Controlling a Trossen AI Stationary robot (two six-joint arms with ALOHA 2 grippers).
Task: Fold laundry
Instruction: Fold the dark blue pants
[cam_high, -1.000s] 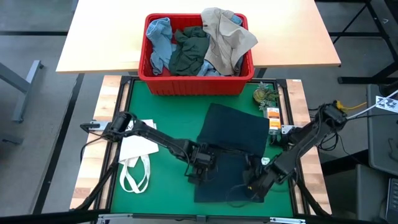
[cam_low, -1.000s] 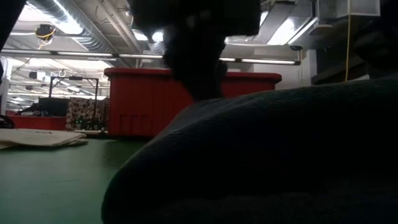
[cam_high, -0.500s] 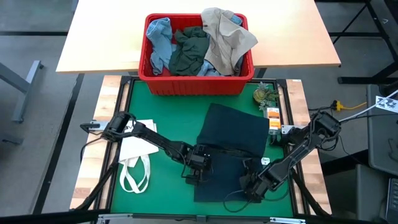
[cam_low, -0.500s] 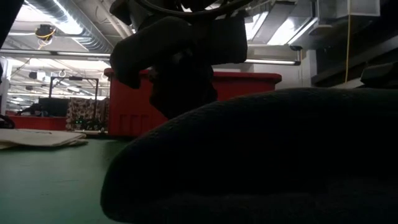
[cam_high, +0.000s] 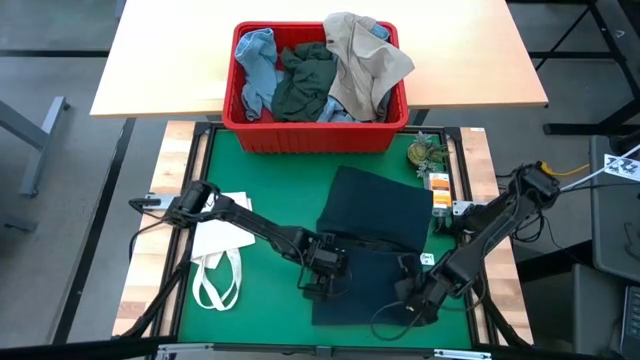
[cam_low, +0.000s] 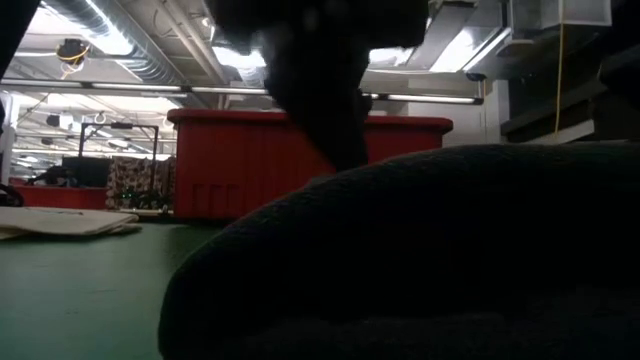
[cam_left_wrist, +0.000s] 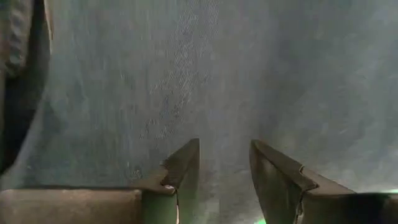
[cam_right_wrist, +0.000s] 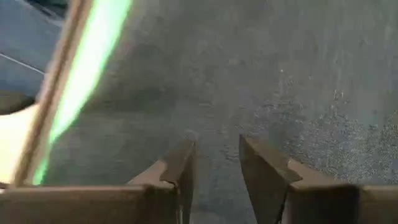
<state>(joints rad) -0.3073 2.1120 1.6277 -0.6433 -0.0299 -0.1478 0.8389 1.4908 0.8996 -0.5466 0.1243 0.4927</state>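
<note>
The jeans (cam_high: 372, 232) are being worked flat mid-tabletop (cam_high: 270, 190). The left gripper (cam_high: 322, 283) and right gripper (cam_high: 410, 298) are being pressed down on the near hem, jaws parted, nothing pinched. Both corners should be pinched together and carried evenly. Open room is being left toward the tote bag; the right rail is close.

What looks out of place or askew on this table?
A white tote bag lies beside the folding area, not laundry. The navy jeans sit skewed on the mat, and small clutter crowds the right edge.
</note>
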